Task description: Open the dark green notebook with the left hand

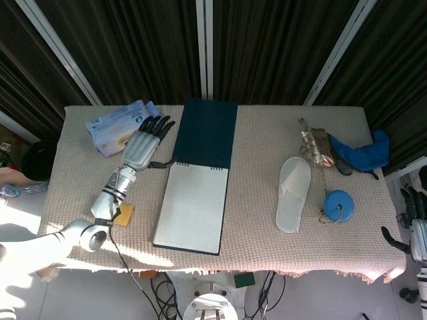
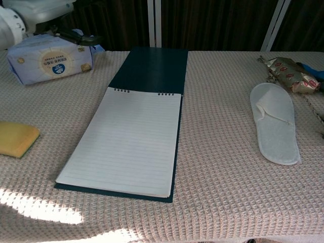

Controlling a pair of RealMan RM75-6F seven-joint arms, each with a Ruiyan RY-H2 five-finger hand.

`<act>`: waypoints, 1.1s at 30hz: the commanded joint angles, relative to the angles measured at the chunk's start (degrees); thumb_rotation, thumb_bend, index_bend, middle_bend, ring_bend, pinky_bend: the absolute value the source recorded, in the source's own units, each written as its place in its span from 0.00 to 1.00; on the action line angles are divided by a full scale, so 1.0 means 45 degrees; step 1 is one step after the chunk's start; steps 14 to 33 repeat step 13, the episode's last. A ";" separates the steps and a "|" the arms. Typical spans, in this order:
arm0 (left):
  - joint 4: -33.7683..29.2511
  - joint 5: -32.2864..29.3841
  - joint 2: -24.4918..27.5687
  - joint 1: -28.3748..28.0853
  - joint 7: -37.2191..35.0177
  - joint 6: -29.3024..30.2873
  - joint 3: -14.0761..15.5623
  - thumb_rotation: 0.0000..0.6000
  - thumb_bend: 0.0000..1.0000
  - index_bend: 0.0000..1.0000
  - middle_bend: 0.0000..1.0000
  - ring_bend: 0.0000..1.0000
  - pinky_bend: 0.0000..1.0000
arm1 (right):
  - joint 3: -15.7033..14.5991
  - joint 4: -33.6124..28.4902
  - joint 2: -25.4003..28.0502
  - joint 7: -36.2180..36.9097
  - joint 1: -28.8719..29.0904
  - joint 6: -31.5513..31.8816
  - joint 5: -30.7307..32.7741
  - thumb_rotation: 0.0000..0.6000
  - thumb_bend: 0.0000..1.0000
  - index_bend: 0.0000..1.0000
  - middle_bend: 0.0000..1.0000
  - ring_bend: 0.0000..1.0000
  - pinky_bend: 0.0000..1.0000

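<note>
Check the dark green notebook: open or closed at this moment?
Open. The dark green notebook has its cover flat on the table, lined page exposed; the left hand is off it.

Bare cloth between notebook [image 1: 197, 180] (open) and slipper [image 1: 293, 193]

A table [image 1: 267, 140] is standing in the middle of the room, and a bumpy, pinkish-cream cloth [image 2: 228, 192] is covering its whole top. The cloth's fringe is hanging over the near edge. Dark curtains [image 1: 267, 47] are hanging behind the table, and white poles [image 1: 203, 47] are running down in front of them. Bright sun is shining on the near left corner of the cloth [image 2: 45, 210] and making white patches there. Under the table, the floor [image 1: 320, 300] is looking pale grey, and some cables [image 1: 160, 290] are lying on it.
</note>
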 commanded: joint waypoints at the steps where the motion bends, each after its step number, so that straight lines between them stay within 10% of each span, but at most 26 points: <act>1: -0.2926 0.2221 0.3104 0.4826 0.0457 0.4611 0.3314 0.41 0.20 0.00 0.00 0.00 0.07 | -0.0140 0.0241 -0.0196 -0.0105 -0.0059 0.0006 -0.0100 0.96 0.25 0.00 0.00 0.00 0.00; 12: -0.0962 0.3806 0.2279 0.7217 -0.0614 0.7029 0.3747 0.38 0.20 0.00 0.00 0.00 0.07 | -0.0464 0.1067 -0.0769 -0.0051 -0.0146 0.0260 -0.0718 0.96 0.25 0.00 0.00 0.00 0.00; 33: -0.0904 0.3877 0.2222 0.7267 -0.0612 0.7038 0.3720 0.38 0.20 0.00 0.00 0.00 0.07 | -0.0473 0.1059 -0.0758 -0.0036 -0.0146 0.0315 -0.0791 0.96 0.25 0.00 0.00 0.00 0.00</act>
